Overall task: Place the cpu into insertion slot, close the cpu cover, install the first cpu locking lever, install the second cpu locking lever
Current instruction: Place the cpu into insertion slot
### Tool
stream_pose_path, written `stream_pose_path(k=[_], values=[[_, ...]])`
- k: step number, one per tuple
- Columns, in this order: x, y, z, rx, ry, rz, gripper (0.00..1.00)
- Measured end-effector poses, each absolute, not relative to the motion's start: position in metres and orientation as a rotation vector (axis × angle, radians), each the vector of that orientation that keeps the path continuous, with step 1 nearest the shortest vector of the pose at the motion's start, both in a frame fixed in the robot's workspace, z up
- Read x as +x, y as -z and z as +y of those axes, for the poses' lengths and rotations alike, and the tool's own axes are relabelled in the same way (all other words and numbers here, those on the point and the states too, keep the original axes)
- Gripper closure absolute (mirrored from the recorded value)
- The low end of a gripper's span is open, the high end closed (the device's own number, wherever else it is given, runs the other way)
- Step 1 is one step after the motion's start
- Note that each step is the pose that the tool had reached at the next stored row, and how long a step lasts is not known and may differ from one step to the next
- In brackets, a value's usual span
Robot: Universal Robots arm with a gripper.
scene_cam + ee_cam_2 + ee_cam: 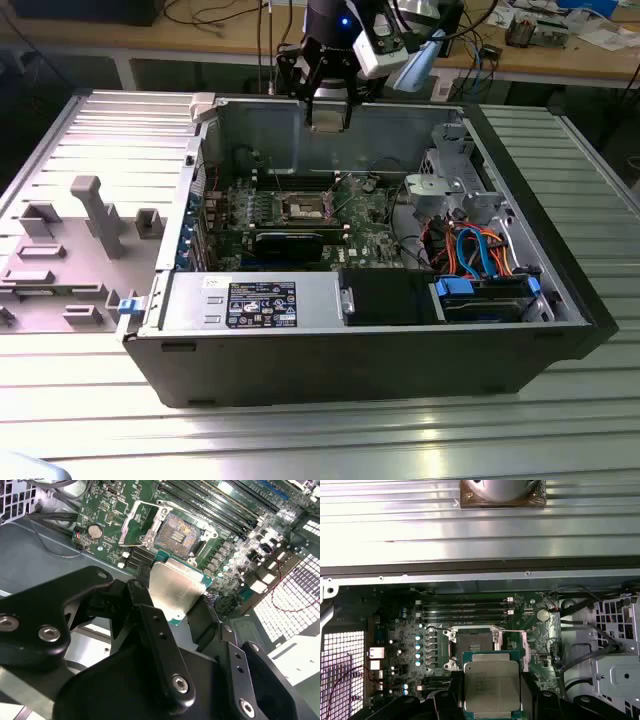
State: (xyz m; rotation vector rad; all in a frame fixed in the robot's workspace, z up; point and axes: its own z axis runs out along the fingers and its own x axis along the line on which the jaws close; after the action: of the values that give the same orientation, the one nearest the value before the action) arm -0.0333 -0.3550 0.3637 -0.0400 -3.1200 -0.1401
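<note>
cpu [491,682]: clamped level in the gripper [172,600], above the case [350,355].
grip state: closed on two opposite cpu edges.
insertion slot [177,534]: below and ahead of the gripper tip, uncovered, apart from the cpu.
technique: square cpu edges to slot rim; descend straight, no sliding.

In the first wrist view, the gripper [492,704] clasps the cpu [491,685] by its sides; the bare insertion slot [472,647] sits mid-frame just beyond it.

matte black claw [175,597] of jointed links with silver screws; blue light on the arm [345,22].
</note>
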Motion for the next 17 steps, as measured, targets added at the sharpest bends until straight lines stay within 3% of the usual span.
stream_pose_path(k=[17], values=[[-0.037,-0.3591,-0.3551,-0.04,0.127,-3.121,0.45]])
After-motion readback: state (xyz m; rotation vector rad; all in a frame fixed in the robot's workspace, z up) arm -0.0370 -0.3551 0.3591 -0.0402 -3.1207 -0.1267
